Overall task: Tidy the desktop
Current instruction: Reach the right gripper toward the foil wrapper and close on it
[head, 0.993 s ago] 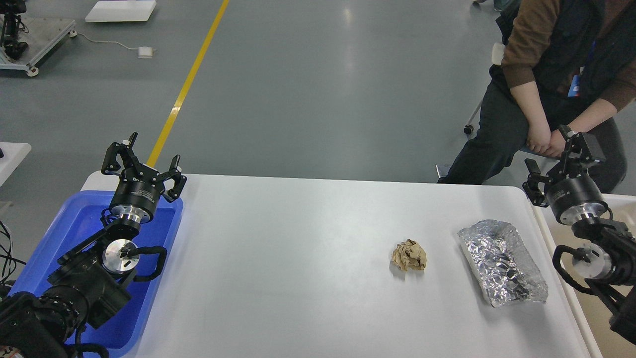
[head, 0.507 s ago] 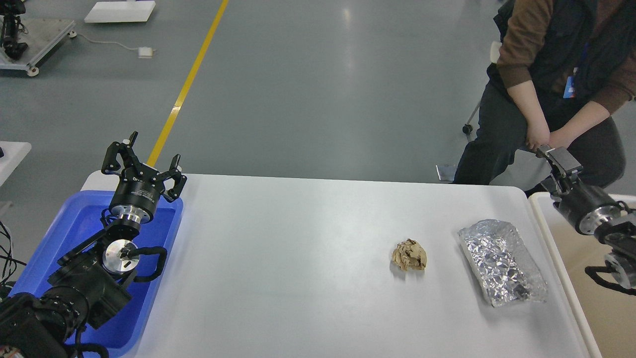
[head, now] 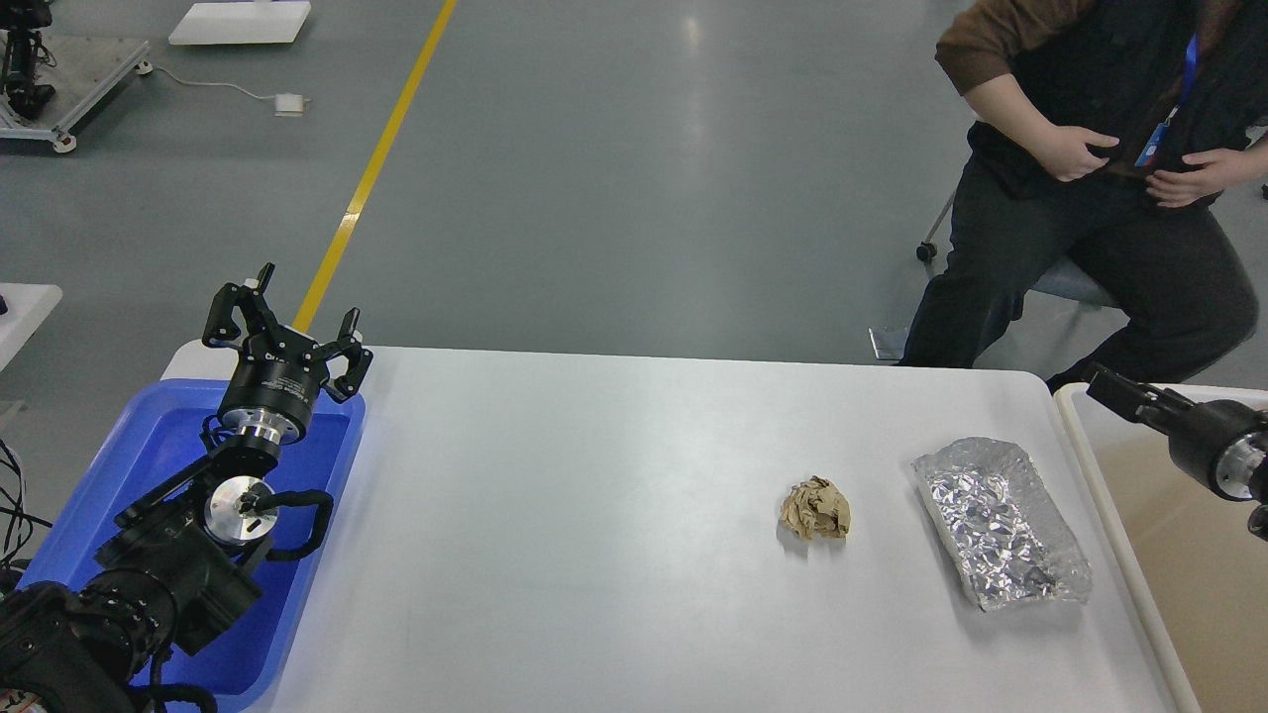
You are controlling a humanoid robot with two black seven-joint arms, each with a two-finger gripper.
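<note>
Since one second ago the right tool (head: 1114, 389) has swung from above the desk (head: 614, 535) corner out over the cream bin (head: 1075, 426); its finger state cannot be told, but no pickup has started. Unmoved, the left tool (head: 287, 332) hovers spread and empty over the blue tray (head: 327, 515). Matte white, the desk fills the foreground, bearing a crumpled brown paper ball (head: 815, 509) and a foil tray (head: 1001, 522), right of centre.
</note>
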